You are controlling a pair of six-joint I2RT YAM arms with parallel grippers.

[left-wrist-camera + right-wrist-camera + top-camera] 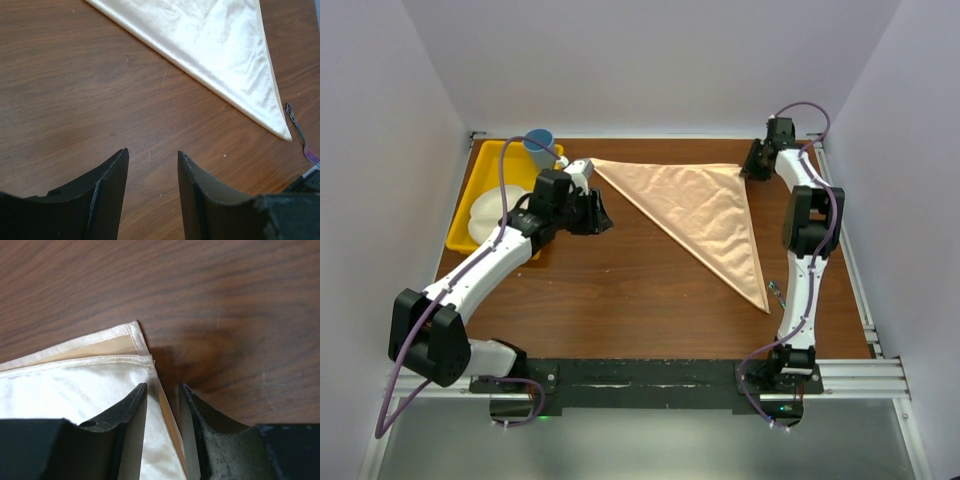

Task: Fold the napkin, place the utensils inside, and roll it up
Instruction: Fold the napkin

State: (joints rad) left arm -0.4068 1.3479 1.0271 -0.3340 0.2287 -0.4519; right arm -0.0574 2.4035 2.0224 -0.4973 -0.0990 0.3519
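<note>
Left hand (592,212) hovers beside the napkin's (705,210) left corner, fingers parted over the bare wooden surface (620,290). The napkin lies flat, folded into a triangle. Right hand (162,386) is over its far right corner, fingers narrowly apart.

Two arms of one build. The left arm (480,265) and the right arm (805,260) each have white tubular links joined by boxy black joint housings. A mauve cable (501,185) runs in loose loops along each arm. Both arms rise from a flat black plate (640,378) carried on a silver slotted rail (865,375). The left gripper (151,154) and the right gripper (162,387) each bear two matte black fingers (107,190), broad at the root and tapering to blunt tips. The inner faces of the right pair are pale grey.
</note>
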